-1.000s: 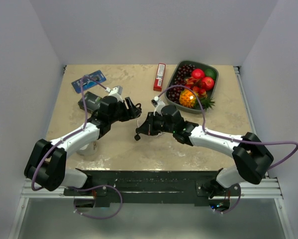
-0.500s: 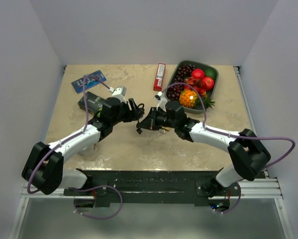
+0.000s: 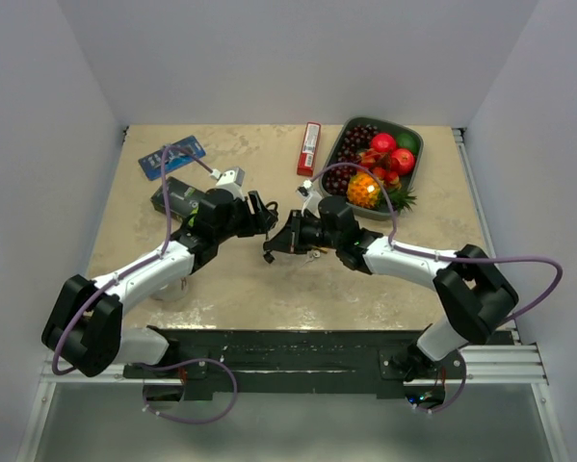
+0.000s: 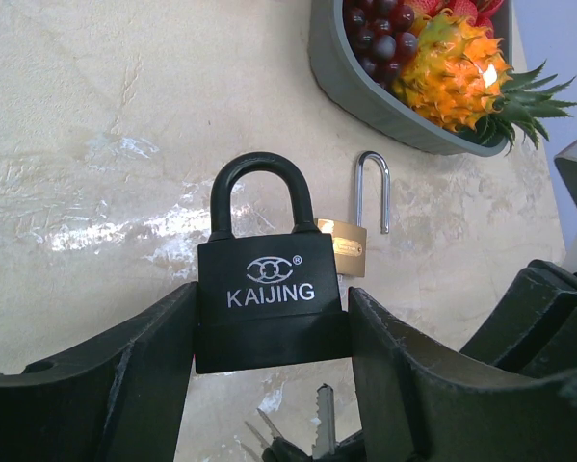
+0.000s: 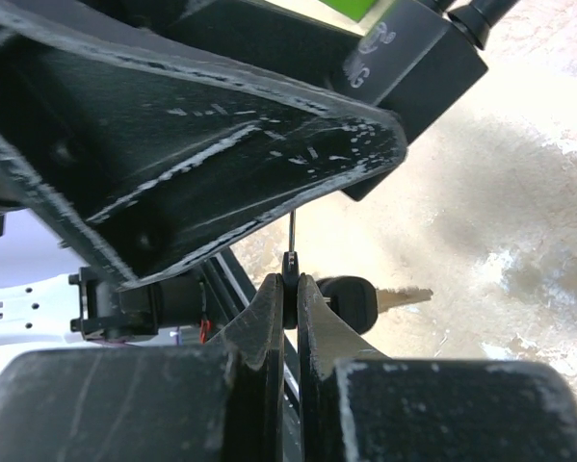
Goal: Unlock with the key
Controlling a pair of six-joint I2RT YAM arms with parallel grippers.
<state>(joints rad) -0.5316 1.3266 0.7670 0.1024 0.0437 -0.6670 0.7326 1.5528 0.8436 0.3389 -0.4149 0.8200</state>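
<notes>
With the black padlock (image 4: 269, 294) clamped in our left gripper (image 3: 261, 214) over the middle of the table (image 3: 240, 279) and our right gripper (image 5: 290, 279) pinched on the key (image 5: 290, 264) at its base, we judge insertion in hand: next, align blade with keyhole.

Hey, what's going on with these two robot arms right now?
The left pincer grips a black padlock by its sides, shackle closed. The right pincer is shut on a key, held close under the padlock's base; whether it has entered the keyhole cannot be seen. A small brass padlock lies open on the table beyond.
</notes>
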